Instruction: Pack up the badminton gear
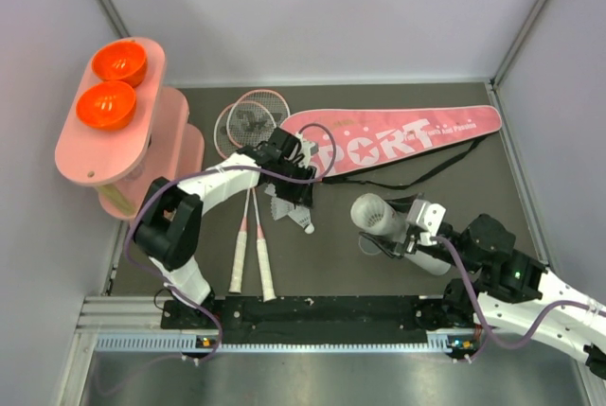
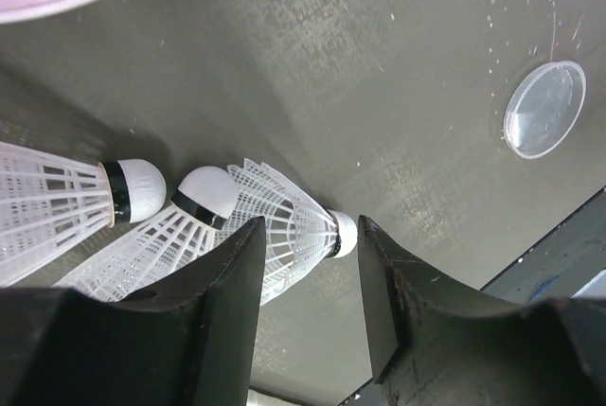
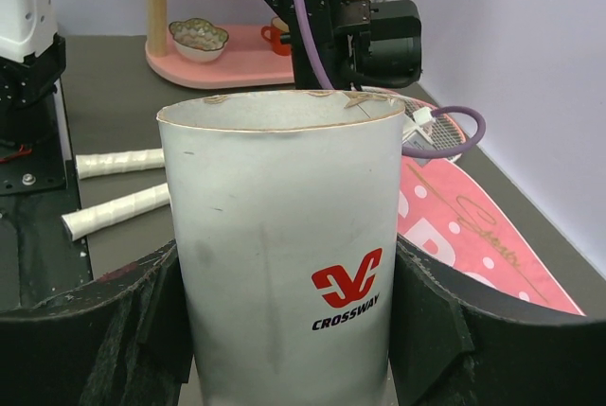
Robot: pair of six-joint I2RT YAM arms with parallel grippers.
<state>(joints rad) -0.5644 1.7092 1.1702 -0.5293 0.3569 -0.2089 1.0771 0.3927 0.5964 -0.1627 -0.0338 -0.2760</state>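
My left gripper (image 1: 299, 185) is open and pointed down over three white shuttlecocks (image 1: 301, 221) on the dark mat. In the left wrist view the nearest shuttlecock (image 2: 294, 226) lies between the open fingers (image 2: 227, 283), its cork tip by the right finger; two more shuttlecocks (image 2: 142, 188) lie to its left. My right gripper (image 1: 417, 236) is shut on the white cardboard tube (image 1: 379, 215), held tilted with its open mouth toward the left arm; it reads "CROSSWAY" (image 3: 284, 236). Two pink rackets (image 1: 248, 122) lie left. The pink "SPORT" bag (image 1: 398, 136) lies behind.
The pink oval stand (image 1: 142, 155) with two orange bowls (image 1: 118, 65) stands at the far left. The bag's black strap (image 1: 426, 174) trails over the mat. A clear round lid (image 2: 544, 108) lies near the shuttlecocks. A black rail (image 1: 303, 316) runs along the near edge.
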